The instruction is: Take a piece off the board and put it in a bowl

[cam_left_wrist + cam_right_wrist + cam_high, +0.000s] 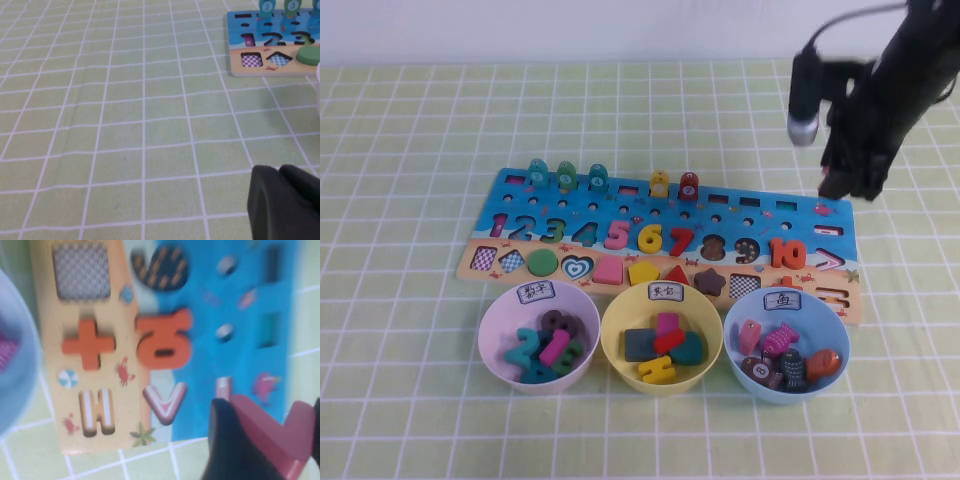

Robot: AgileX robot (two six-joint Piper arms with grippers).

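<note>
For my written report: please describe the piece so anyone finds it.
Above the board's right end hangs the right gripper; the left gripper sits beyond its left end, over cloth. In the right gripper is the piece: coral-pink, V-shaped, not a digit.

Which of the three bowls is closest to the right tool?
The light blue bowl, rightmost in the row; right tool hovers over the board's right end holding the pink piece. Left tool sits off-board, left.

board (620,215): on the tabletop (410,150), behind three bowls
bowl (616,322): middle of the row
right end effector (842,182): above board's right end
</note>
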